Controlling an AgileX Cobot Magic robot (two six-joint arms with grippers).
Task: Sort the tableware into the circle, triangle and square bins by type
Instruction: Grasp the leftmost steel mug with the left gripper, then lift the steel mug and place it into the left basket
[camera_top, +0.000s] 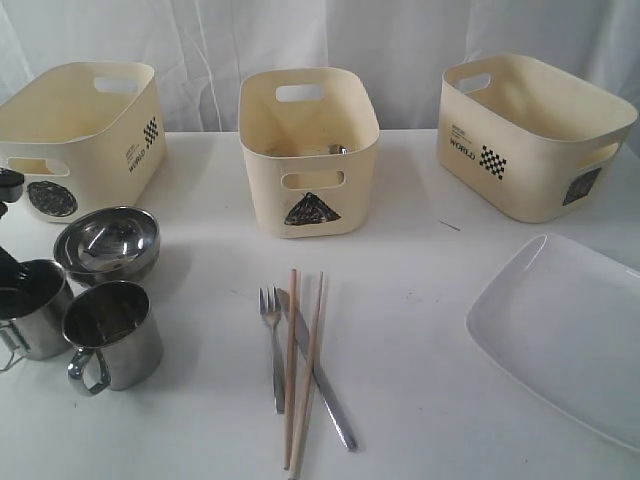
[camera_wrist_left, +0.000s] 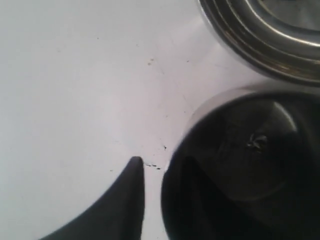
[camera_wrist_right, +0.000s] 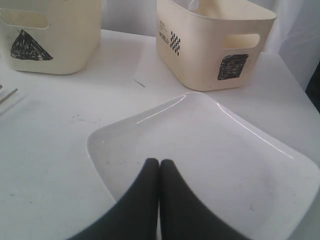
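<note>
Left gripper (camera_wrist_left: 156, 172) straddles the rim of a steel mug (camera_wrist_left: 240, 165), clamped or not I cannot tell; right gripper (camera_wrist_right: 159, 163) sits closed above the plate (camera_wrist_right: 225, 145); sorting looks barely begun.

Shiny steel mugs (camera_top: 112, 338), glossy white plate (camera_top: 560, 330), wooden chopsticks (camera_top: 291, 360)

We see two shiny steel mugs standing upright at the left: the outer steel mug (camera_top: 45, 325) at the edge and the nearer steel mug (camera_top: 115, 335) just beside it, handle to the front. Behind them sits a single steel bowl (camera_top: 108, 242). In the middle a metal fork (camera_top: 275, 345), a metal knife (camera_top: 335, 415) and two wooden chopsticks (camera_top: 318, 310) lie lengthwise, crowded together. A large white rounded-rectangle plate (camera_top: 570, 330) lies flat at the right.
</note>
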